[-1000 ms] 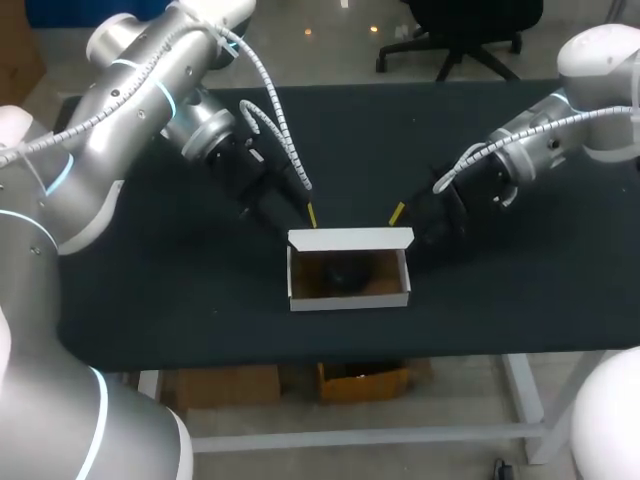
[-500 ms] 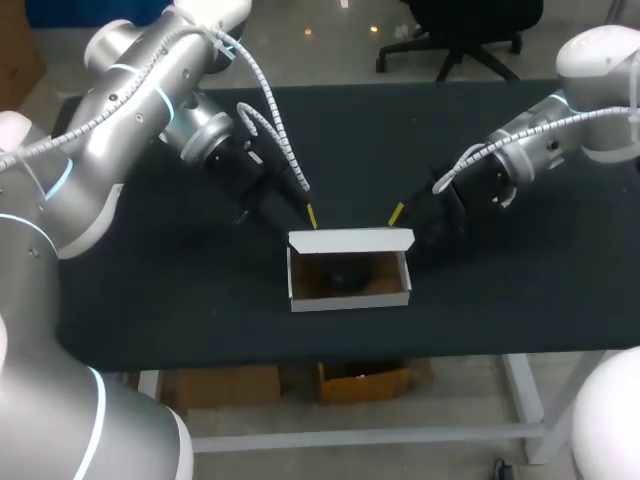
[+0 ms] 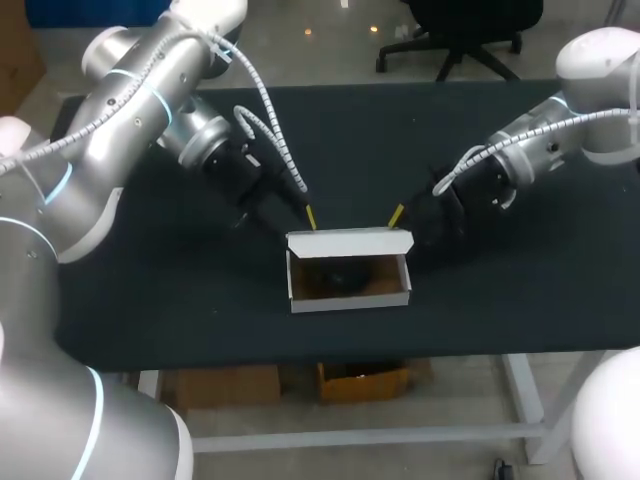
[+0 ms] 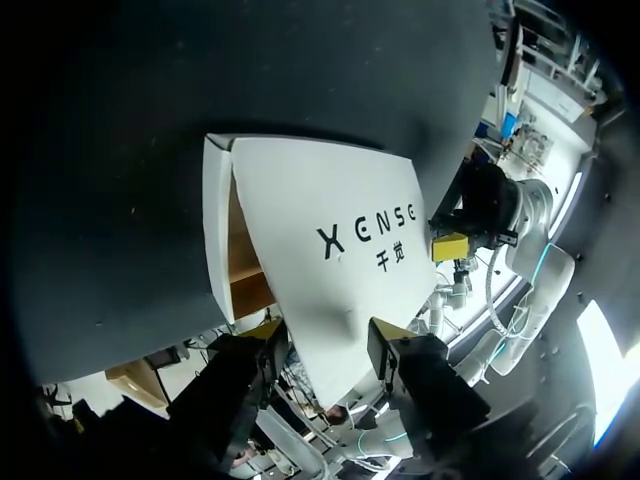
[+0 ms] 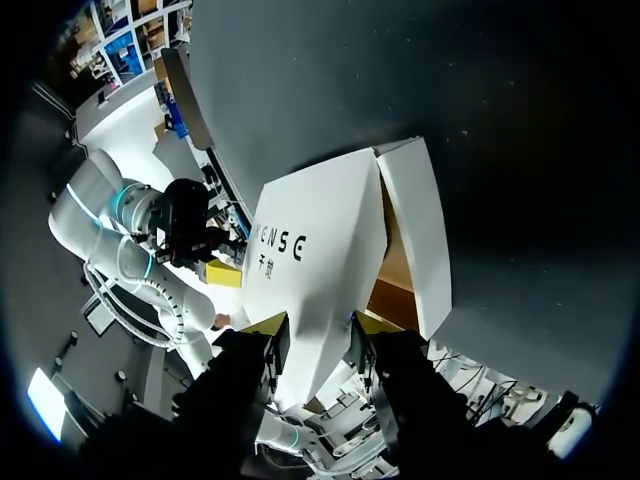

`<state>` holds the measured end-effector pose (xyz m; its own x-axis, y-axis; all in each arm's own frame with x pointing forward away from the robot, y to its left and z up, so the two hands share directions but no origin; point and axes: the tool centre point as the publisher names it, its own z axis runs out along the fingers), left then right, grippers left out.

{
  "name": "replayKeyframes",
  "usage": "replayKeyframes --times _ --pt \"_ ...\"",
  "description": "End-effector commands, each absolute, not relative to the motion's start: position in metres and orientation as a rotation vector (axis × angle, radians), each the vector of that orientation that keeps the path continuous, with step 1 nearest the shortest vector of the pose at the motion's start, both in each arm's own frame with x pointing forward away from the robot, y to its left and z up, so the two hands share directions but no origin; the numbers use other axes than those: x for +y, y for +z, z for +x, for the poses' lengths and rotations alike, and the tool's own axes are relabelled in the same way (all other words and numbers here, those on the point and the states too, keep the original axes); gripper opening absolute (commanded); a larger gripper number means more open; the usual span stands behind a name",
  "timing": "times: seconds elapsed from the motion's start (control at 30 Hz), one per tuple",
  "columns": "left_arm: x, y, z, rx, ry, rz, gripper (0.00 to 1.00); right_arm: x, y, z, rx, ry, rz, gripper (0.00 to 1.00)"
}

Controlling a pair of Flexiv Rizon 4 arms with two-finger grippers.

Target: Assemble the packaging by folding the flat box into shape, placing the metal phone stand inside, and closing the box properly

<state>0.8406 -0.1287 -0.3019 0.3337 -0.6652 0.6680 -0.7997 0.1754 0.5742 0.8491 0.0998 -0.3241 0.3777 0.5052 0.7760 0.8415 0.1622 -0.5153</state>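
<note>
At the open white box (image 3: 350,297), left gripper (image 4: 330,335) and right gripper (image 5: 315,325), both spread astride its lid (image 4: 340,250).

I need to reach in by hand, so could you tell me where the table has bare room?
Bare table lies left of the box and right of it, plus the far middle strip. It is crowded behind the box, where the left gripper and right gripper are at its lid.
</note>
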Motion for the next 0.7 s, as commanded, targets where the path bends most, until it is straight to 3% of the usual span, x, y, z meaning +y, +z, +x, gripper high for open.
replayKeyframes --times 0.03,0.7 --pt "-0.1314 -0.3076 0.8461 -1.374 0.112 1.479 0.53 0.1040 -0.3267 0.8456 -1.272 -0.371 -1.492 0.38" --pt "-0.1279 -0.3150 0.8440 -1.383 0.104 1.484 0.53 0.1019 -0.3308 0.8397 -1.268 -0.372 -1.503 0.38"
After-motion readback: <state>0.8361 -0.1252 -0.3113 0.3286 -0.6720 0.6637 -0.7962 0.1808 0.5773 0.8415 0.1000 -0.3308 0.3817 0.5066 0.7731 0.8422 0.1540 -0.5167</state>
